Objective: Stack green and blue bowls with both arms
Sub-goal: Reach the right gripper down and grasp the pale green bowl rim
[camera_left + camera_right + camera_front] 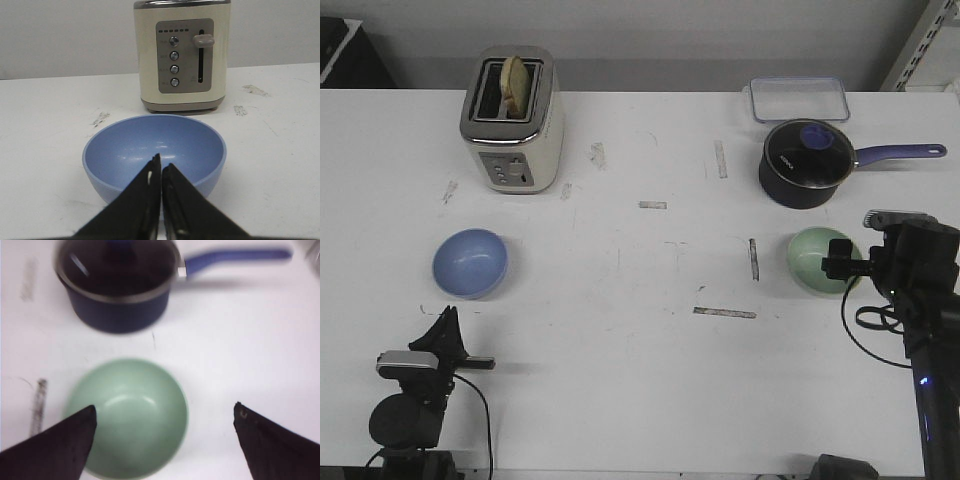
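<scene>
The light blue bowl (470, 263) sits upright on the white table at the left, in front of the toaster; it fills the left wrist view (155, 150). My left gripper (447, 322) is shut and empty, just short of the bowl's near rim (161, 167). The mint green bowl (817, 260) sits upright at the right, below the saucepan, and shows in the right wrist view (132, 415). My right gripper (165, 412) is wide open above it, one finger over the bowl's side, the other over bare table. In the front view the right arm (910, 265) covers the bowl's right edge.
A cream toaster (512, 118) with bread stands at the back left. A dark navy lidded saucepan (805, 163) with a blue handle sits just behind the green bowl. A clear plastic box (799, 98) lies at the back right. Tape marks (724, 313) dot the table.
</scene>
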Available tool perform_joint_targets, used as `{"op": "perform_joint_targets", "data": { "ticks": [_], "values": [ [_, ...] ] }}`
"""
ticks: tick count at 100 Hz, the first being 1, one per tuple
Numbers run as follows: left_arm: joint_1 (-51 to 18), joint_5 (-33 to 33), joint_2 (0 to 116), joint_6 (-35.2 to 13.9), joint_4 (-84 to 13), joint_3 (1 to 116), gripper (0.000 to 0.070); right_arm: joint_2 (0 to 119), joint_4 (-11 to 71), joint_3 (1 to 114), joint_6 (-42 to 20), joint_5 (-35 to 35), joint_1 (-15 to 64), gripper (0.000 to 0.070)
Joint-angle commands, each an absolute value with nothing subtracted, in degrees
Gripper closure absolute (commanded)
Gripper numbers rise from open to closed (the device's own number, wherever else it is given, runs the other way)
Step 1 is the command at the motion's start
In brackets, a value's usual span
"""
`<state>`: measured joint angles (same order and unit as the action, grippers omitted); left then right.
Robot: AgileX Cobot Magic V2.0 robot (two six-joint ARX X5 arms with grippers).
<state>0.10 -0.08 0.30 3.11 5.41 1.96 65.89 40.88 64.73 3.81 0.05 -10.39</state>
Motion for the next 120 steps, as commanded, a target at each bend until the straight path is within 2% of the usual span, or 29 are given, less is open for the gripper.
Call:
{"op": "perform_joint_targets", "data": {
  "ticks": [1,26,44,57,75,105,120],
  "values": [
    [0.1,-0.1,0.2,3.4,6.0,0.8,0.0699,69.8,41.0,65.6,4.6,-1.4,-12.4,0.0108],
    [0.1,-0.1,0.2,3.4,6.0,0.8,0.0699,81.0,39.4,65.6,6.4,-3.3,-16.9,0.0118],
    [0.1,-0.1,0.2,3.4,6.0,0.8,0.0699,86.8,37.3,65.6,6.5,-3.5,-17.3,0.0205],
    [0.1,-0.1,0.2,3.4,6.0,0.8,0.0699,89.6,36.0,65.6,6.5,-3.6,-17.3,0.0357],
    [0.1,-0.1,0.2,3.4,6.0,0.8,0.0699,90.9,35.6,65.6,7.6,-5.8,-17.3,0.0699],
    [0.1,-0.1,0.2,3.4,6.0,0.8,0.0699,89.6,35.2,66.8,7.6,-6.3,-17.3,0.07],
    [0.1,-0.1,0.2,3.4,6.0,0.8,0.0699,85.7,36.8,70.4,7.0,-10.7,-16.5,0.07]
  ]
}}
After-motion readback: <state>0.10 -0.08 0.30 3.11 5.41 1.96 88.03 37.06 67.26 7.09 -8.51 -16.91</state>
